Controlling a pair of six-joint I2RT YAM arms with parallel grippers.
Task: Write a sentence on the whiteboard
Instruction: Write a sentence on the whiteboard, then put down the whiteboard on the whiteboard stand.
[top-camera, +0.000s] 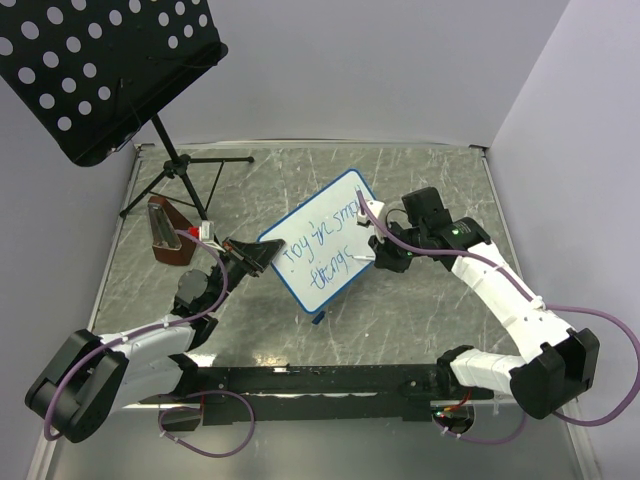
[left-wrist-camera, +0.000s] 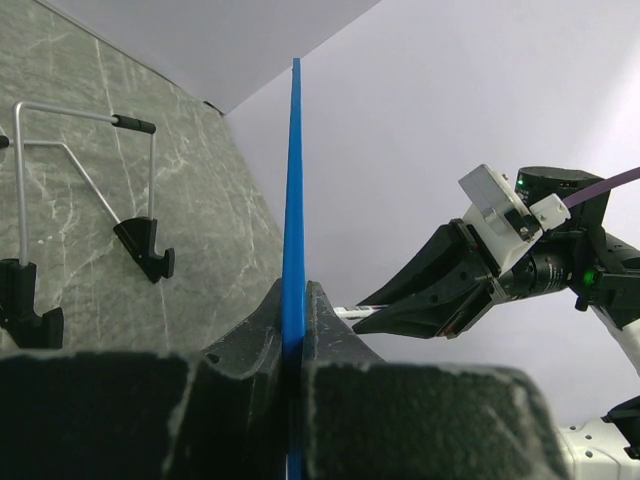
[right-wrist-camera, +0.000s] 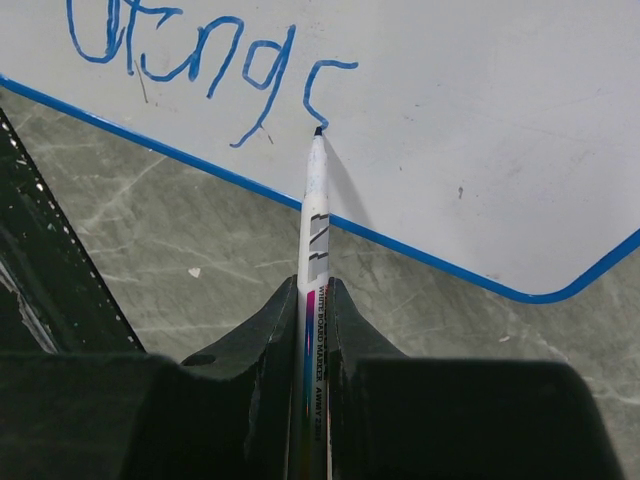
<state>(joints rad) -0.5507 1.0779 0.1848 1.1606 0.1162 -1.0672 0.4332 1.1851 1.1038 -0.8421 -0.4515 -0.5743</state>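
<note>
Left claw (top-camera: 248, 252), on a raised, bent arm over the grey marbled table (top-camera: 440, 170), clamps the rounded blue-framed whiteboard (top-camera: 340, 195) mid-table by its thin edge, while the right claw (right-wrist-camera: 315, 295), elbow folded, pinches a slim white marker (right-wrist-camera: 314, 200), tip at the blue handwritten sentence (right-wrist-camera: 200, 50).

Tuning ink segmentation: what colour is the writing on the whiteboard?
Blue sentence on the whiteboard; clearest in the right wrist view.
</note>
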